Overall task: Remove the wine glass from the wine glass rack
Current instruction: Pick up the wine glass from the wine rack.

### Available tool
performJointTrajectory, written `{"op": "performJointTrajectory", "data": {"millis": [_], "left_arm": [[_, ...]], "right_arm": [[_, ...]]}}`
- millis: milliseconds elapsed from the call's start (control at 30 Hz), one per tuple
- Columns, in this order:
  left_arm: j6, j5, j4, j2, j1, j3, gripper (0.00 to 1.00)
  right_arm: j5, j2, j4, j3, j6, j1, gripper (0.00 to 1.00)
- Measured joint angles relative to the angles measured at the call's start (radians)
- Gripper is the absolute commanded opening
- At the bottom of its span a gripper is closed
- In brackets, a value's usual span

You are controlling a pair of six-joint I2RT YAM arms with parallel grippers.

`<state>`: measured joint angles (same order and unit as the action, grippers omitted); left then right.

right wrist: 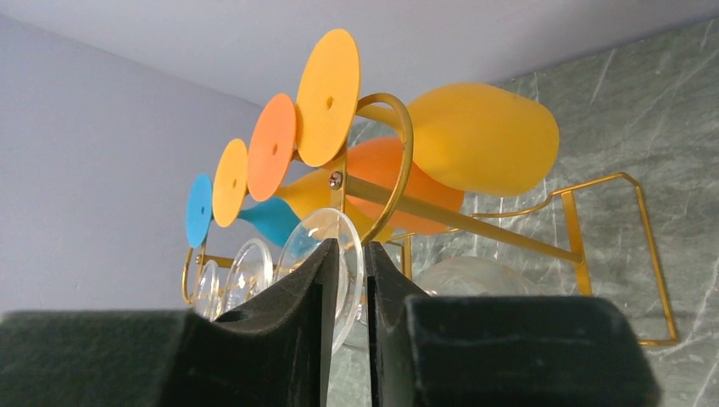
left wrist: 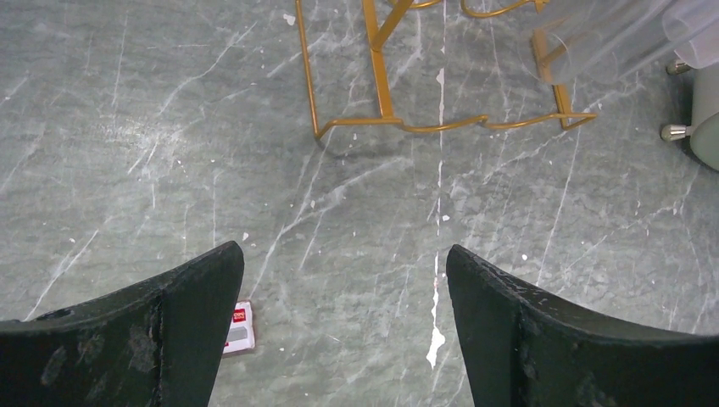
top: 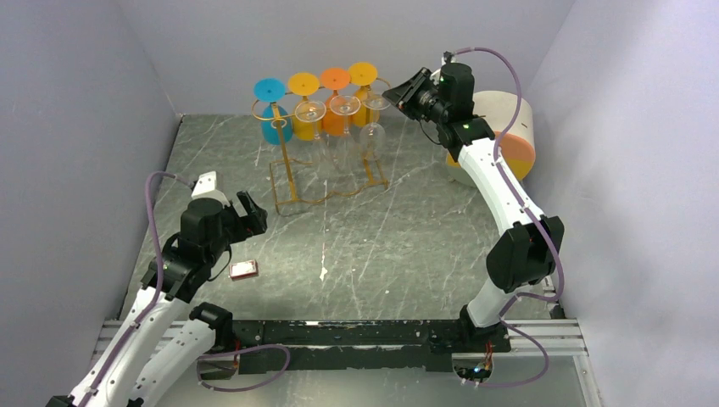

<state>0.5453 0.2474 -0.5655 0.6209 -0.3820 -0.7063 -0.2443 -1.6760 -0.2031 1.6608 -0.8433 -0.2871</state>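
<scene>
Up high at the back, the right gripper [right wrist: 350, 253] is closing on the round foot of a clear wine glass [right wrist: 315, 236] — the end one hanging upside down on the gold wine glass rack [top: 288, 174], at the far side of the table [top: 407, 237]. Coloured glasses [top: 335, 80] hang behind it. The left gripper [left wrist: 343, 254] hovers well above the table, fingers wide apart — a small red and white box [top: 243, 270] lies on the table below
</scene>
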Motion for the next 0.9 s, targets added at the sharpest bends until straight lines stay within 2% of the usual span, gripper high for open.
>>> {"op": "performJointTrajectory", "data": {"millis": [167, 567, 767, 900], "left_arm": [[0.000, 0.000, 0.000, -0.015, 0.000, 0.000, 0.94], [0.000, 0.000, 0.000, -0.029, 0.000, 0.000, 0.94], [0.000, 0.004, -0.002, -0.013, 0.000, 0.000, 0.93], [0.000, 0.004, -0.003, -0.011, 0.000, 0.000, 0.94]], "right_arm": [[-0.008, -0.004, -0.005, 0.008, 0.006, 0.000, 0.22], [0.003, 0.002, -0.015, 0.011, 0.019, 0.000, 0.10], [0.010, 0.013, -0.032, 0.011, 0.021, 0.000, 0.00], [0.008, 0.014, -0.031, 0.011, 0.013, 0.000, 0.00]]}}
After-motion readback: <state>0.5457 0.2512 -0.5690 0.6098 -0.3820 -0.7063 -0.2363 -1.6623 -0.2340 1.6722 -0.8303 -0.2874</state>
